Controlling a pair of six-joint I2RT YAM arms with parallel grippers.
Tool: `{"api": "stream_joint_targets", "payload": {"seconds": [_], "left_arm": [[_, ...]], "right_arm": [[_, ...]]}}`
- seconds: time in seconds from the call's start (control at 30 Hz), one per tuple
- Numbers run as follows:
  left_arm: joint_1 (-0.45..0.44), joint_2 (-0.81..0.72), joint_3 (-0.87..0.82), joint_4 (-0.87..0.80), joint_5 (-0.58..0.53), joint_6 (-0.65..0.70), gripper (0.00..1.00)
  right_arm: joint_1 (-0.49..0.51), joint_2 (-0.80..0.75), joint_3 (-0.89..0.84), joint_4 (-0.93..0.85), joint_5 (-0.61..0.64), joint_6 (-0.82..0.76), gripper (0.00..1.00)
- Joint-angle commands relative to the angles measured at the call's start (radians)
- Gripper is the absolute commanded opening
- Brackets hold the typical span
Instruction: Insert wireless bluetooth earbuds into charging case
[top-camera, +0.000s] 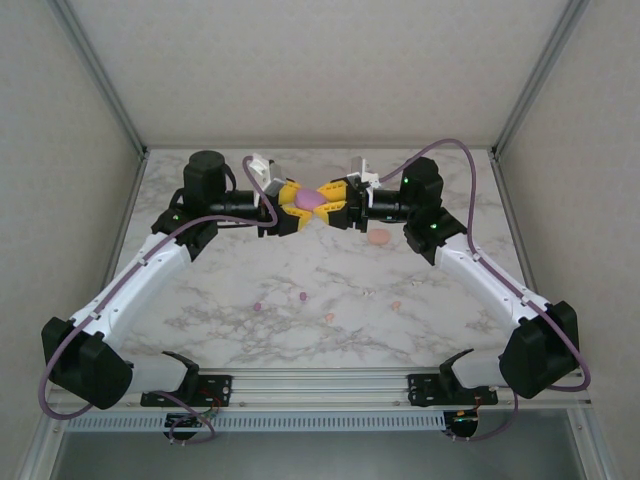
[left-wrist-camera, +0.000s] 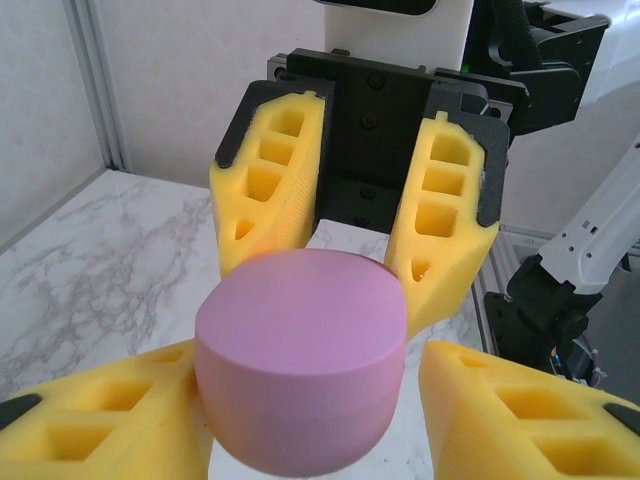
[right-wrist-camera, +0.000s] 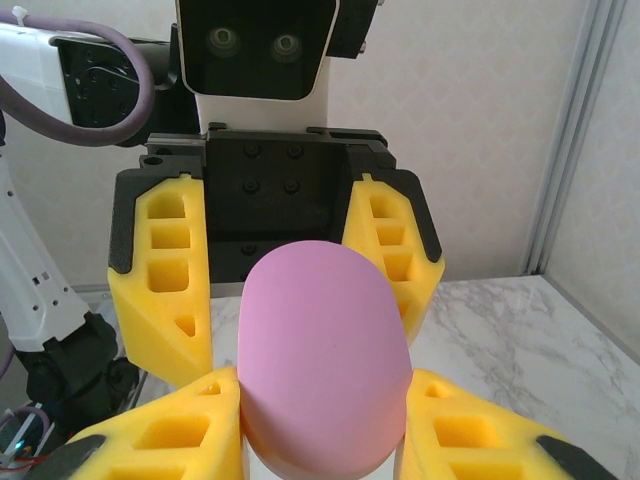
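Note:
The purple charging case (top-camera: 311, 200) hangs in the air over the back middle of the table, between the two grippers. My right gripper (right-wrist-camera: 322, 425) is shut on it, both yellow fingers (right-wrist-camera: 165, 430) pressed to its narrow sides. My left gripper (left-wrist-camera: 310, 400) faces it from the other side and straddles the case's (left-wrist-camera: 300, 360) wide end. One left finger (left-wrist-camera: 110, 415) touches it and a thin gap shows at the other. Several tiny wireless bluetooth earbuds lie on the marble nearer the arms: purple (top-camera: 258, 306), purple (top-camera: 302, 297) and pink-orange (top-camera: 328, 317).
An orange case (top-camera: 378, 237) lies on the table just below my right gripper. Another pink-orange bud (top-camera: 396, 305) and a whitish bud (top-camera: 370, 292) lie right of centre. Aluminium frame posts and walls bound the table's (top-camera: 470, 300) back and sides.

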Motion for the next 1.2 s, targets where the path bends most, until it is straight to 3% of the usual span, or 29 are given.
{"api": "stream_joint_targets", "payload": {"seconds": [0.0, 0.3, 0.7, 0.97, 1.17], "left_arm": [[0.003, 0.001, 0.028, 0.035, 0.031, -0.013, 0.53], [0.002, 0.009, 0.027, 0.062, 0.032, -0.038, 0.5], [0.001, 0.006, 0.036, -0.012, 0.026, 0.026, 0.5], [0.0, 0.013, 0.027, 0.096, 0.036, -0.068, 0.48], [0.0, 0.021, 0.043, 0.012, 0.035, -0.005, 0.44]], "right_arm": [[0.007, -0.005, 0.013, 0.027, -0.002, 0.005, 0.3], [0.007, -0.005, 0.012, 0.03, -0.001, 0.003, 0.3], [0.008, -0.007, 0.009, 0.048, 0.005, 0.02, 0.3], [0.007, -0.01, 0.007, 0.005, 0.0, -0.017, 0.3], [0.007, -0.016, 0.003, 0.039, 0.011, 0.006, 0.3]]}}
